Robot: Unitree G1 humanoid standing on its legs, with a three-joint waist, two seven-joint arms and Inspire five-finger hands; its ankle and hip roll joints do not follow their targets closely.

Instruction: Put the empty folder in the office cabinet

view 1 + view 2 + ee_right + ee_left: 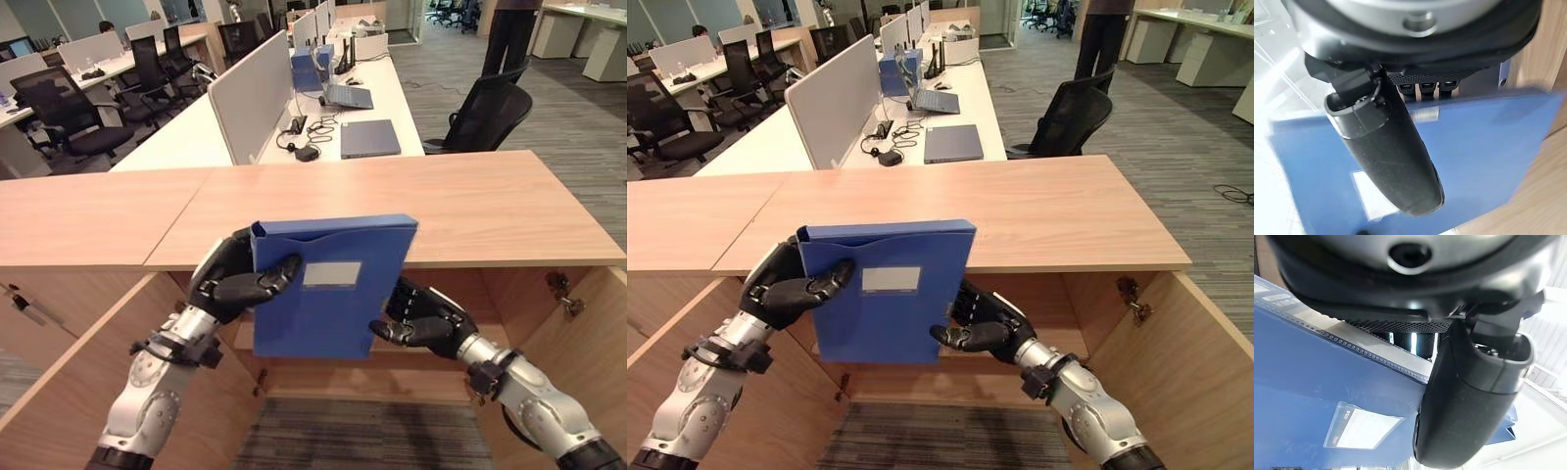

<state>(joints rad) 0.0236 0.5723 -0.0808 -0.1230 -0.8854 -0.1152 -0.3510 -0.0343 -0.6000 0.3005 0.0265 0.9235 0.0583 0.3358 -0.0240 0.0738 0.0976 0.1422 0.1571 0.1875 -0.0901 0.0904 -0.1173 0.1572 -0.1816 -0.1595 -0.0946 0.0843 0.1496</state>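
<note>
Mid-carry: the folder (331, 286) is up in the left hand, upright, label face toward the head camera, hanging in front of the open cabinet (460, 323), its top above the front edge of the wooden top (392, 201).

Left hand (235, 279) grips the folder's left edge near the top: thumb curled across the front face, fingers wrapped behind. Left wrist view agrees, with the thumb lying on the blue cover next to the label.

Right hand (423, 318) is open beside the lower right corner, not gripping yet. Right wrist view shows the thumb in front of the cover.

Both doors stand swung out, left door (69, 372) and right door (588, 323). An inner shelf (421, 352) shows behind the folder's bottom edge.

Step in hand, as I read it: transport is finished and insertion hasn't started. The folder is outside the cabinet, its top higher than the wooden top's edge.

Next move needs:
- lower it so the top edge clears the underside of the wooden top
- push forward into the opening, grip kept
- pick a level relative to the shelf; from here I can't tell whether it fits upright or needs tilting
- watch the right hand near the shelf edge
</note>
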